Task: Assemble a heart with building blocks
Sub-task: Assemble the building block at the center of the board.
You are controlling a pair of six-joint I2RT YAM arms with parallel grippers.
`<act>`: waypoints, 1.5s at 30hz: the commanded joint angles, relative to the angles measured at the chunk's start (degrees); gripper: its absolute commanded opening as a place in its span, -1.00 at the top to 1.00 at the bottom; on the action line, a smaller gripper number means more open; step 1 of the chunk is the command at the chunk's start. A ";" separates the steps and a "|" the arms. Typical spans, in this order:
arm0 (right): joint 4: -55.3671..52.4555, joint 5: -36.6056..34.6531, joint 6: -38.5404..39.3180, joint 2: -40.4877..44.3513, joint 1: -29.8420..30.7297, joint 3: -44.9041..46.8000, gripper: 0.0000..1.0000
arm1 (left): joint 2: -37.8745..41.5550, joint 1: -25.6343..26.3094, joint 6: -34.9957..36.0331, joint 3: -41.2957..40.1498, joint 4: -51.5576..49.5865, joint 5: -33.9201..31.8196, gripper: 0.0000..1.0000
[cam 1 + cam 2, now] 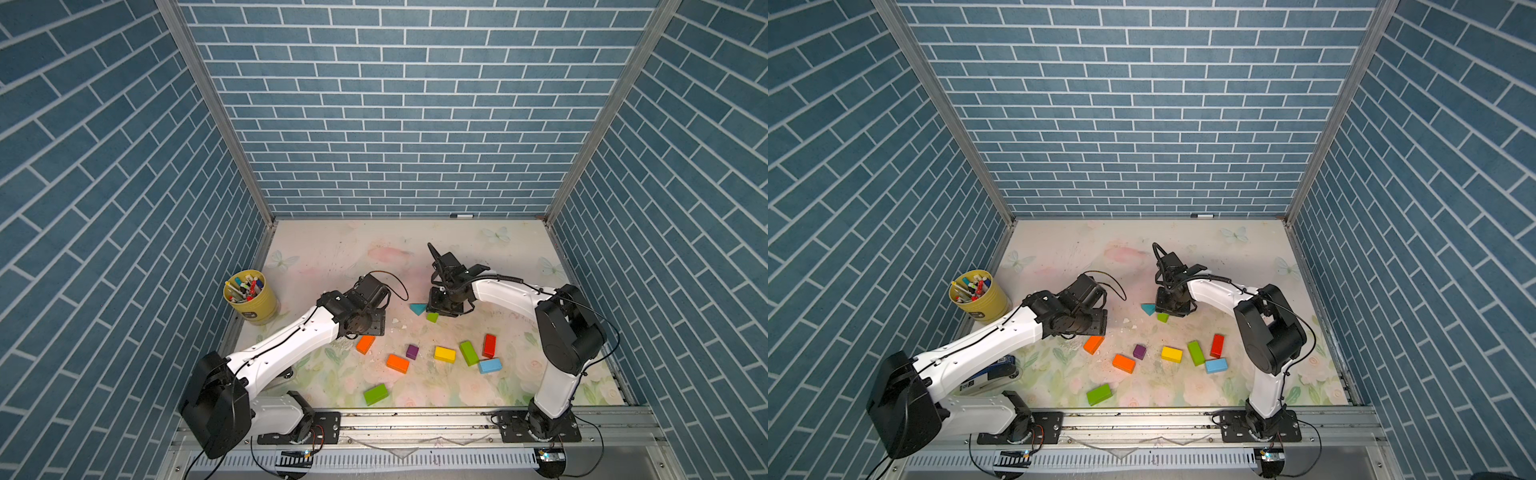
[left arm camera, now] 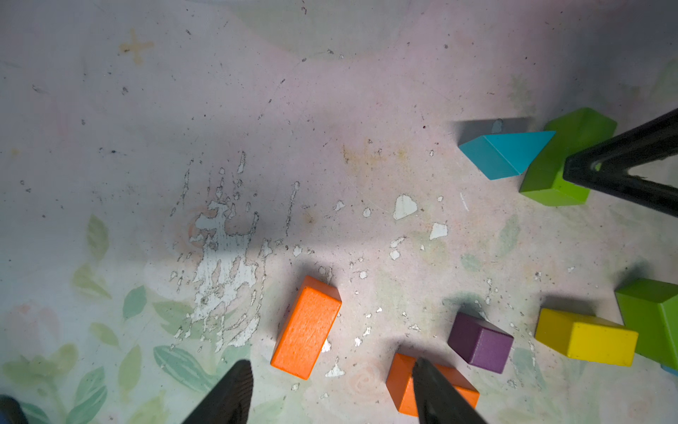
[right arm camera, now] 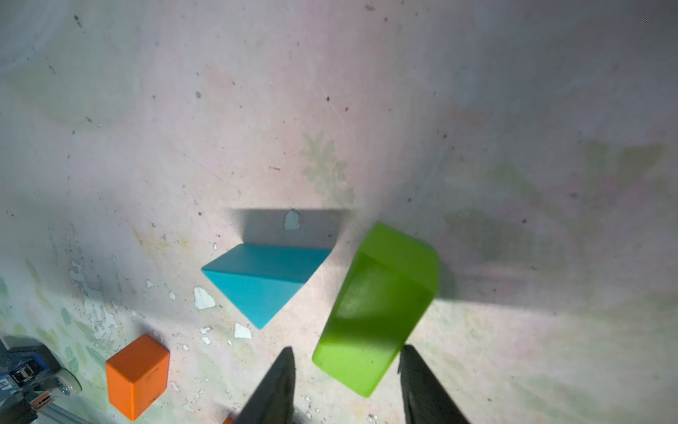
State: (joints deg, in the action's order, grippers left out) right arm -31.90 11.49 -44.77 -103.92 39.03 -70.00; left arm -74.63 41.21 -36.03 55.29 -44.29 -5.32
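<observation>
The building blocks lie loose on the floral mat (image 1: 478, 257), and no heart shows. My right gripper (image 3: 347, 350) is open and straddles the near end of a green brick (image 3: 378, 312) (image 1: 432, 317) that lies beside the teal triangle (image 3: 264, 282) (image 1: 417, 308). One fingertip sits at the brick's corner; the other stands apart. My left gripper (image 2: 332, 367) is open over an orange brick (image 2: 306, 326) (image 1: 365, 344). One finger covers part of a second orange brick (image 2: 400, 381). Purple cube (image 1: 412, 351), yellow (image 1: 444, 354), green (image 1: 468, 353), red (image 1: 489, 345) and light-blue (image 1: 489, 365) bricks lie mid-mat.
Another green brick (image 1: 376, 394) lies near the front rail. A yellow cup of marker pens (image 1: 250, 297) stands at the left edge. A blue-and-white gadget (image 1: 992, 372) lies under the left arm. A black marker (image 1: 461, 216) rests against the back wall.
</observation>
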 commanded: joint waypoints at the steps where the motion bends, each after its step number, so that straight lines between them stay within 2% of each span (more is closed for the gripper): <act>1: 0.02 0.61 -1.22 0.90 0.78 -0.33 0.05 | -0.65 -0.25 0.95 1.27 -0.89 -1.16 -0.42; 4: -0.56 0.13 -0.78 0.91 1.04 0.19 0.06 | -0.56 -0.25 1.14 1.31 -1.02 -1.41 -0.42; 9: -1.46 -0.77 0.11 0.31 1.57 0.27 0.20 | -1.04 -0.25 1.14 1.23 -0.80 -1.37 -0.41; 14: -5.80 -4.33 1.56 -1.00 2.45 -1.67 0.19 | -1.20 -0.25 0.96 1.31 -0.63 -1.09 -0.39; 17: -6.58 -4.54 2.12 -1.59 2.66 -1.90 0.15 | -1.22 -0.25 0.96 1.40 -0.64 -1.08 -0.38; 24: -6.85 -4.28 2.67 -2.73 2.91 -2.84 0.20 | -1.39 -0.25 1.01 0.90 -0.56 -1.18 -0.37; 32: -7.95 -4.71 3.20 -4.34 2.99 -4.75 0.39 | -1.40 -0.25 0.96 0.46 -0.36 -1.42 -0.36; 45: -8.05 -4.63 4.42 -5.33 2.99 -5.84 0.40 | -1.91 -0.19 1.27 0.18 -0.35 -1.57 -0.36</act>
State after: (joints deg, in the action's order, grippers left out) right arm -38.15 7.75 -41.41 -108.12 41.74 -74.48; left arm -75.96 41.21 -35.31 55.29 -44.25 -5.98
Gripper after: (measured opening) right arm 0.301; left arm 0.681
